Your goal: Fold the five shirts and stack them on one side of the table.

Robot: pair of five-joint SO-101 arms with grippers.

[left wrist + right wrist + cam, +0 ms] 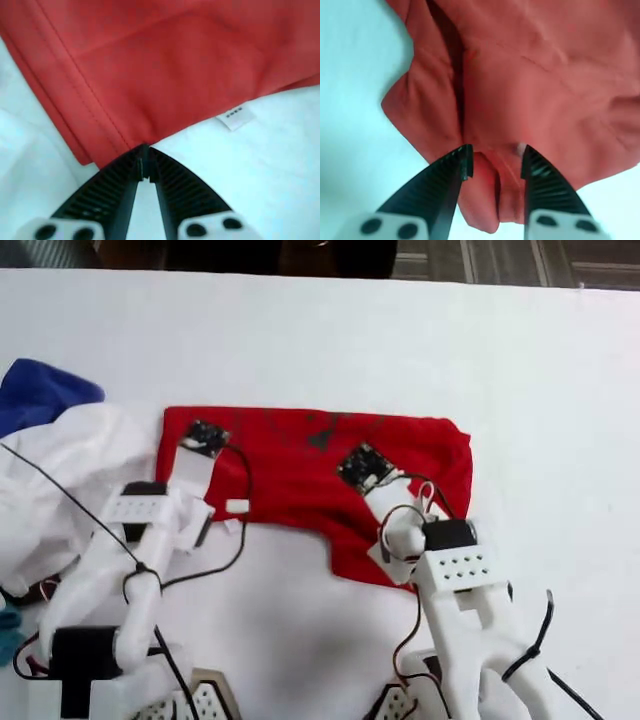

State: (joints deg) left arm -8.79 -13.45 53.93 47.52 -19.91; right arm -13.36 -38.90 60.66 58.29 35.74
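Across the high view, the red shirt (300, 465) is lying mid-table as a wide band on the white table (400, 340), with the left arm (120, 570) and right arm (480, 620) both leaning over its near edge. A white shirt heap (60, 470) and a blue cloth (40, 390) are sitting at the left. In the left wrist view, the left gripper (144, 172) is pressing its tips together at the shirt's stitched hem, near a white label (234, 116). In the right wrist view, the right gripper (495, 165) is standing spread around a bunched fold of the shirt.
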